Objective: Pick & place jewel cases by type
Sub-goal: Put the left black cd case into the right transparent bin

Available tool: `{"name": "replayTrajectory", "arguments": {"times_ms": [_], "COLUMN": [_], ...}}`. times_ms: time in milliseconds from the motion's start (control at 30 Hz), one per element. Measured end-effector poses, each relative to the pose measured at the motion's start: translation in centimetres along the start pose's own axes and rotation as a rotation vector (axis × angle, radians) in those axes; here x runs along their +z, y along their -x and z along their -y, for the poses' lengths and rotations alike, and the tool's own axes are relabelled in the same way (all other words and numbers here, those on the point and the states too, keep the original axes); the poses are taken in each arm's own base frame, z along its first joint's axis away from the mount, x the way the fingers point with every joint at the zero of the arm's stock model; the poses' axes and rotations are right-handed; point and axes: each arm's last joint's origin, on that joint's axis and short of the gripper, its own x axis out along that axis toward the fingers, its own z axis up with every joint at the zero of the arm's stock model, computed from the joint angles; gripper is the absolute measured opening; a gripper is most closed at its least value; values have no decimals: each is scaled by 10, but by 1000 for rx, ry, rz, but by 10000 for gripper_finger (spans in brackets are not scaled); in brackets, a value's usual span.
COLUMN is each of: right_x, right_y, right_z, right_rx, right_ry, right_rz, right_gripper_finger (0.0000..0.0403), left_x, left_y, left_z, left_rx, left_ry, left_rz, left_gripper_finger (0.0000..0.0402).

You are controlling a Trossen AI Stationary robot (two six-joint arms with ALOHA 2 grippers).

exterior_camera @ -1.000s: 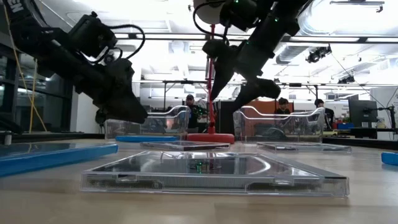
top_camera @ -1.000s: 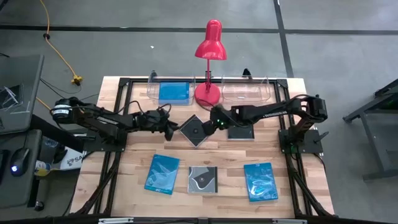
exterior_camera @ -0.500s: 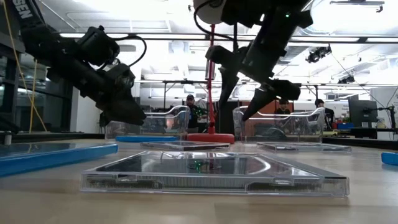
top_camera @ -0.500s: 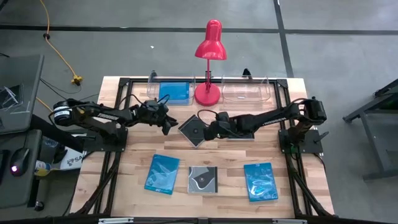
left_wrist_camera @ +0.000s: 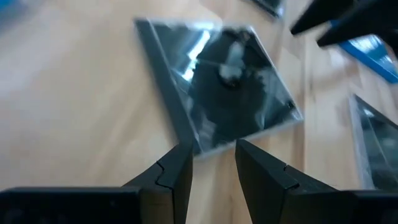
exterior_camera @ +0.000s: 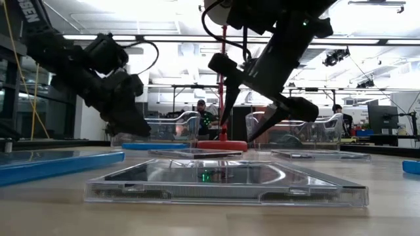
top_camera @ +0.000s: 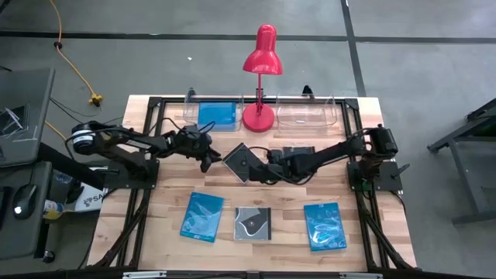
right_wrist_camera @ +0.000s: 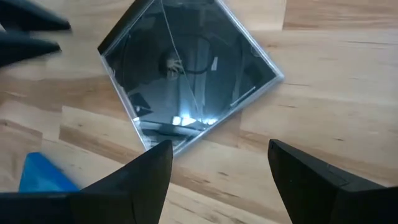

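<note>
Two tools flank the dark jewel case mid-tabletop; right tool spread wide to grab it; left tool partly parted, empty.

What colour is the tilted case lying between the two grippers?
The tilted case is black or dark grey with a clear, reflective cover; the right wrist view shows it best.
</note>
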Motion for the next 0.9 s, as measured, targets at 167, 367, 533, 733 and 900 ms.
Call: {"name": "replayTrajectory", "arguments": {"times_ms": [167,367,533,733,900], "right_x": [-1,-12,-16,-11,-8], "right_y": [0,4,6,4,3], "right_z": [0,2,5,5,6], "right_rx": [4,-11,-29,-40,-46], "right_ry": [-29,-61,-78,-86,-78], "right_rz": [10,12,16,33,42], "right_gripper_finger": [252,252,252,252,252], "left_x": [9,26,38,48,52], "left_y": [-20,-39,-43,-44,-43], "left_z": [-2,-2,-2,-1,-2], "left_rx": [-55,-81,-16,70,140], "left_ry": [-23,-82,-158,-215,-255], "left_rz": [-55,-105,-157,-218,-262], "left_gripper_finger": [120,120,120,120,120]}}
